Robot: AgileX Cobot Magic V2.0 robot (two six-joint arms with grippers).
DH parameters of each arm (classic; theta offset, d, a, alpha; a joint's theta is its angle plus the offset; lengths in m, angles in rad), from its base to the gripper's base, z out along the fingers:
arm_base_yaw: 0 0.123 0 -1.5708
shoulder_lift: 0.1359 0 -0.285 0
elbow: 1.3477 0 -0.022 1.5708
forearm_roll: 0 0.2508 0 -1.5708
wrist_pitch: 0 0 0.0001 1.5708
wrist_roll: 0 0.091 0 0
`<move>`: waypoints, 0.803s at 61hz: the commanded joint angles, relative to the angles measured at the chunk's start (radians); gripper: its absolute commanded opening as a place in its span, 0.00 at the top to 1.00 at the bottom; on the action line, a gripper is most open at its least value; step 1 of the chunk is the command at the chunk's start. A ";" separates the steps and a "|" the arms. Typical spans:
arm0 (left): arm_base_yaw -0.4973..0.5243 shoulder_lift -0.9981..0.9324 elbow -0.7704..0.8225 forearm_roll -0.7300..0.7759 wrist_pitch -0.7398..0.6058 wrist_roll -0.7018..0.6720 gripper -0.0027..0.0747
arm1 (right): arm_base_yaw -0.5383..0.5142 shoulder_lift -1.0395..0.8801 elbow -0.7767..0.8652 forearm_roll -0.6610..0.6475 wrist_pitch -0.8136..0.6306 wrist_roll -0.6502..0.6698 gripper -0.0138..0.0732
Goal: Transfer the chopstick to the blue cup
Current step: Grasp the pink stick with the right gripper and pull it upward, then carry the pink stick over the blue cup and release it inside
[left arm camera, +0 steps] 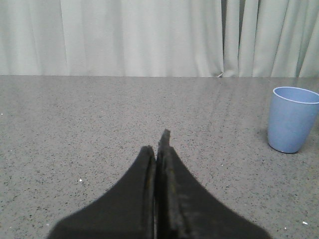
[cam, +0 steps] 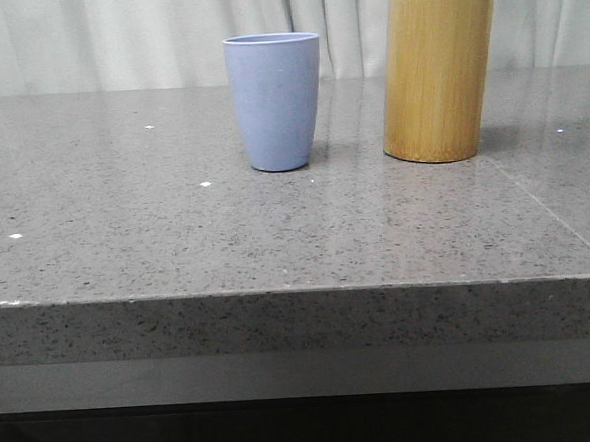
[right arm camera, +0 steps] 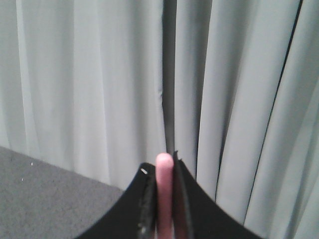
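Pale grey curtains hang in folds behind a speckled grey stone desk (cam: 176, 238), and in the front view we see two vessels standing upright on it toward the back. One is the blue cup (cam: 275, 101), near the middle; the other is a taller, wider bamboo holder (cam: 437, 76), just to its right, the two apart with a gap of bare stone between them. From this view we can see nothing sticking out of either vessel, and neither arm shows. In the left wrist view our left gripper (left arm camera: 160, 144) has its fingers (left arm camera: 142, 174) pressed flat together with nothing between them, low over the desk, and the cup (left arm camera: 291, 119) stands well off to one side of them, open mouth up. In the right wrist view our right gripper (right arm camera: 162, 167) faces the curtains, with only a corner of the desk (right arm camera: 45, 204) showing; its fingers (right arm camera: 182, 199) are clamped narrowly on a chopstick (right arm camera: 163, 194), a thin pale pink stick whose rounded tip pokes out just past the fingertips. We see one stick there and cannot tell whether another lies behind it.
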 commanded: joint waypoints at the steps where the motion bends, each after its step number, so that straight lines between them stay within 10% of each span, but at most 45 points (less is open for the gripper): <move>1: 0.000 -0.010 -0.021 -0.009 -0.081 -0.008 0.99 | 0.002 -0.045 -0.038 0.007 -0.114 -0.007 0.84; 49: 0.000 -0.010 -0.021 -0.009 -0.081 -0.008 0.99 | 0.250 0.213 -0.037 0.064 -0.270 -0.007 0.84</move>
